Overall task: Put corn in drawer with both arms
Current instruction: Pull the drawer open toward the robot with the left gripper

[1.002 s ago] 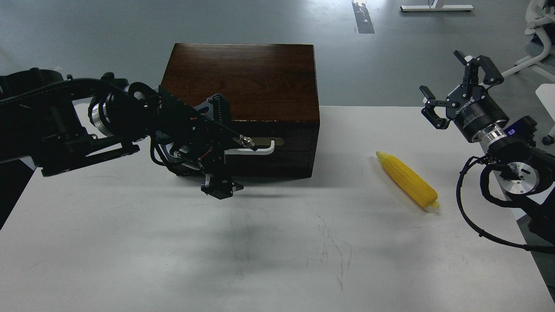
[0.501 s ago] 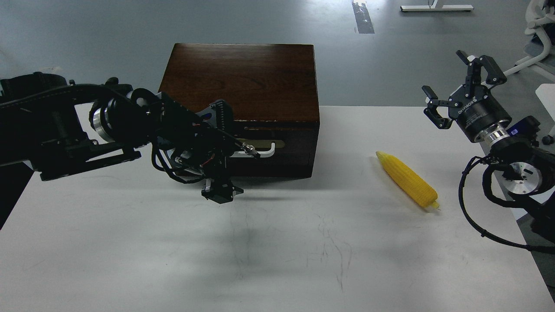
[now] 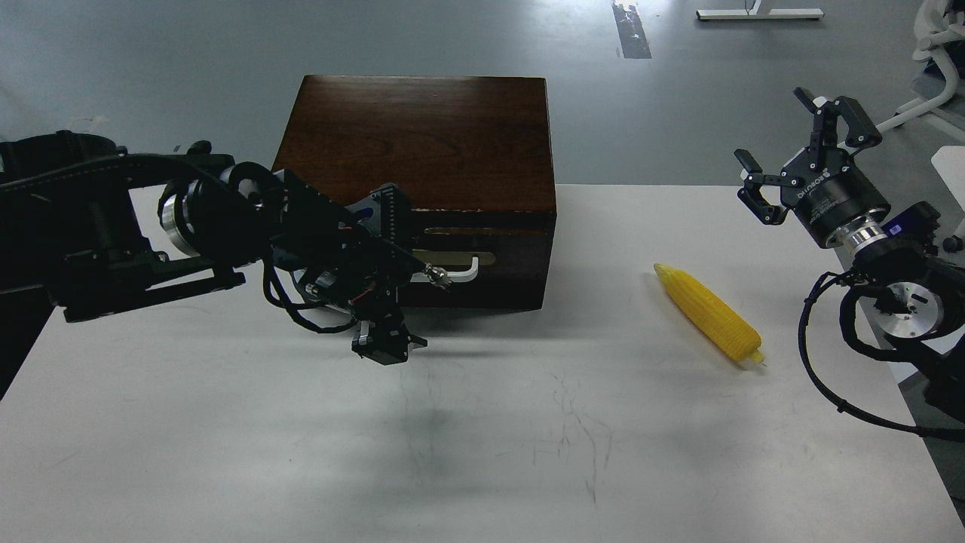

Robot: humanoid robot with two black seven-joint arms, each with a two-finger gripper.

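Yellow corn (image 3: 709, 314) lies on white worktop (image 3: 482, 445), right of box, well apart from drawer (image 3: 482, 245). Right gripper (image 3: 799, 162) spread, raised. Left gripper (image 3: 411, 260) at handle (image 3: 460, 270), fingers unclear. Risk: grip slips off handle, drawer stays closed.

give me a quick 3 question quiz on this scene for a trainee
1. True or false: the corn lies on the table.
2. Which gripper is nearer the drawer's handle? A) left gripper B) right gripper
3. Fill in: the right gripper's fingers are ____.

Key: 1 true. 2 A. 3 open.
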